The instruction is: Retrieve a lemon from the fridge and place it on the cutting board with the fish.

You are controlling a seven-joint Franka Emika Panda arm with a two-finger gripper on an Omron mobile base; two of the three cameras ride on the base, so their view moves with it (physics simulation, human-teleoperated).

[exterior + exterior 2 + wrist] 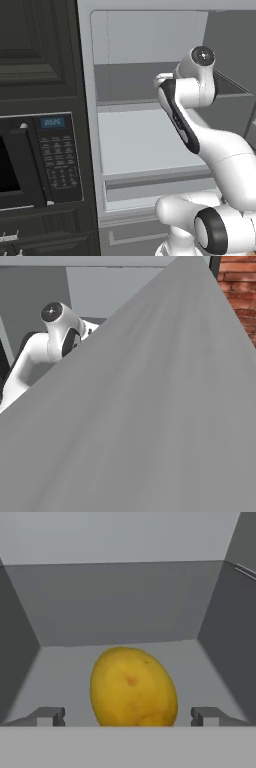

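Nearest to us in the hand view, our gripper [128,717] stands spread wide, its two dark fingertips [46,716] far apart at the bottom of the picture and closed on nothing. Between them, just beyond the tips, sits the lemon [133,687]: one yellow-orange oval fruit, resting on the light grey floor of a compartment inside the fridge [120,602]. We cannot tell whether the tips already flank its sides or stop just short of it, since the lower part of the fruit is hidden behind the gripper's own pale grey body.

We judge the task to be at its early middle. The fridge is open, our arm is reached into it, and the gripper is lined up on the fruit with the jaws released. The grasp itself is not yet made, and after it come lifting the fruit out, carrying it over, and setting it on the board beside the fish.

By count: one lemon, one gripper with two fingertips.

Farther off, the left base view shows the open fridge [145,140] with two pale shelves and a drawer front below them, and one black microwave [37,160] set in the dark cabinets to its left. In the right base view the grey fridge door [160,421] stands across most of the picture.
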